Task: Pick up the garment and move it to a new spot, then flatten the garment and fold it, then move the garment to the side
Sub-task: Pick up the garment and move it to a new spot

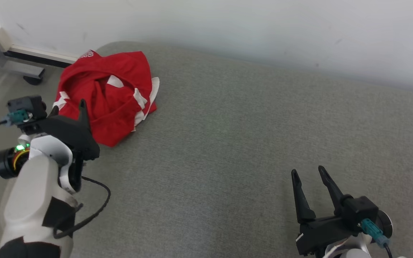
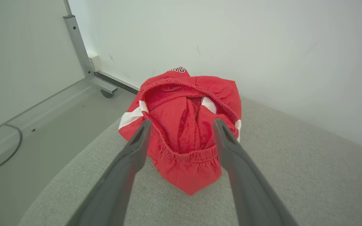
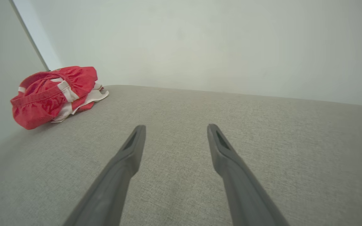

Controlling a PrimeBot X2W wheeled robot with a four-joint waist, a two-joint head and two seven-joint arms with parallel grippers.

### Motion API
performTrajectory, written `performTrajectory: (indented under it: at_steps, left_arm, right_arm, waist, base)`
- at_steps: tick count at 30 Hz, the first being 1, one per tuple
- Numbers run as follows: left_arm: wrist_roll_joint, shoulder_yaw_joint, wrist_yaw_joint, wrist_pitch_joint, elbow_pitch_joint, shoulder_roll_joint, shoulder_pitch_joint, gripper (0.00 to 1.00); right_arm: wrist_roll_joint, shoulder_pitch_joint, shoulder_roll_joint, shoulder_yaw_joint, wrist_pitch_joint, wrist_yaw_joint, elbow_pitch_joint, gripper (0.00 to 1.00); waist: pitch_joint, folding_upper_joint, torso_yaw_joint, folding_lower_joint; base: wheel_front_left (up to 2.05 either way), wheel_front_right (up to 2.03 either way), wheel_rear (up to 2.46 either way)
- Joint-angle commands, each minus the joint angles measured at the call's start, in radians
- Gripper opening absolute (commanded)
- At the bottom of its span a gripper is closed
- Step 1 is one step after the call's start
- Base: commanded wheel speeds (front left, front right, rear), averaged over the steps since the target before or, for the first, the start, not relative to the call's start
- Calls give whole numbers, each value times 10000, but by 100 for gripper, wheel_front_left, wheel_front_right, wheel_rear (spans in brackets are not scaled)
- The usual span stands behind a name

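Red garment point(image 1: 109, 96) lies bunched on the grey cushion point(image 1: 228, 161); left gripper point(image 2: 181, 123), fingers point(image 2: 137, 147) spread wide, should pinch the elastic waistband point(image 2: 187, 155) deeply, right gripper point(image 1: 308, 170) resting open

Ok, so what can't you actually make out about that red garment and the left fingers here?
- What kind of garment it is: all views, crumpled in a heap, its own folds hide the shape.
- Lettering at its far edge: left wrist view, too small and cut off by a fold.
- Whether the fingers of the open left gripper touch the cloth: left wrist view, they overlap it, height unclear.
- Garment's underside: pressed against the grey cushion.
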Motion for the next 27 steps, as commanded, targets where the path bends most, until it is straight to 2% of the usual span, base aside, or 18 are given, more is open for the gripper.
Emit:
performTrajectory:
  at_steps: [1, 4, 10, 17, 22, 23, 24, 25, 27]
  left_arm:
    - [-27, -9, -130, 165, 201, 123, -253, 100]
    - [-273, 111, -322, 701, 812, 400, -786, 100]
    - [-395, 148, -392, 1442, 1747, 976, -1561, 100]
    - [-351, 95, -47, 1715, 2416, 1271, -1932, 100]
    - [-241, 2, 153, 1563, 2700, 1429, -1977, 100]
    - [-229, -23, 178, 1560, 2757, 1434, -1985, 51]
    - [-197, -67, 158, 1531, 2795, 1448, -2008, 28]
    - [-205, -95, 130, 1522, 2834, 1458, -2032, 0]
    - [-190, -152, 25, 1479, 2871, 1480, -2078, 0]
  right_arm:
    - [-74, -115, 1, 49, 57, -21, -114, 100]
    - [-190, -183, 3, 109, 220, -21, -438, 100]
    - [-378, -5, -40, 104, 517, -21, -1073, 100]
    - [-304, 173, -136, 242, 704, -21, -1642, 100]
    - [-278, 195, -119, 298, 752, -21, -1778, 100]
    - [-248, 183, -111, 323, 750, -21, -1760, 100]
    - [-227, 161, -105, 349, 753, -21, -1735, 100]
    - [-206, 133, -100, 374, 758, -21, -1708, 100]
    - [-188, 105, -89, 407, 753, -21, -1666, 100]
  waist:
    - [826, -1, -928, -1]
    - [1182, -1, -1447, -1]
    - [1882, -1, -2178, -1]
    - [2430, -1, -2662, -1]
    - [2587, -1, -2739, -1]
    - [2585, -1, -2733, -1]
    - [2572, -1, -2719, -1]
    - [2549, -1, -2701, -1]
    - [2466, -1, -2633, -1]
  base:
    - [0, 0, 0]
    - [0, 0, 0]
    - [0, 0, 0]
    - [0, 0, 0]
    - [0, 0, 0]
    - [0, 0, 0]
    - [0, 0, 0]
    - [0, 0, 0]
    - [0, 0, 0]
